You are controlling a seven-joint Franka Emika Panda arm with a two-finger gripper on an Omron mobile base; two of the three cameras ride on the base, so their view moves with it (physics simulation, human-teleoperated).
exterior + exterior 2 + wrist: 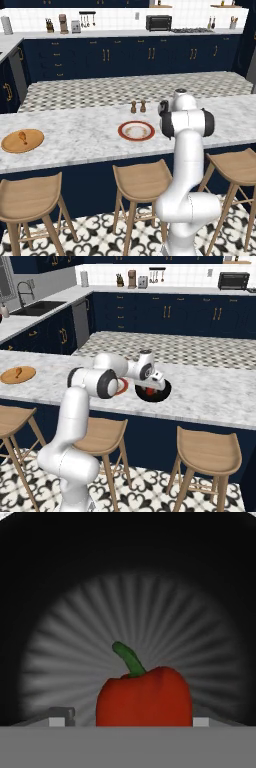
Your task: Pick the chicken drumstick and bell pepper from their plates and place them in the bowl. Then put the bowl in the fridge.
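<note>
The red bell pepper (145, 697) with its green stem stands inside the dark bowl (128, 572), between my gripper's (130, 719) fingertips. A gap shows between the left fingertip (62, 716) and the pepper, so the jaws are open. In the right base view my gripper (150, 387) hangs low over the bowl (162, 393) on the island counter. The red-rimmed white plate (136, 131) lies bare just left of the bowl. The chicken drumstick (22, 136) rests on the tan wooden plate (30, 145) at the far left of the counter. The fridge is out of view.
Two small brown shakers (138, 106) stand behind the red-rimmed plate. Wooden stools (142, 180) line the near edge of the marble island (80, 135). A sink (37, 306) sits in the left back counter, and navy cabinets run along the far wall.
</note>
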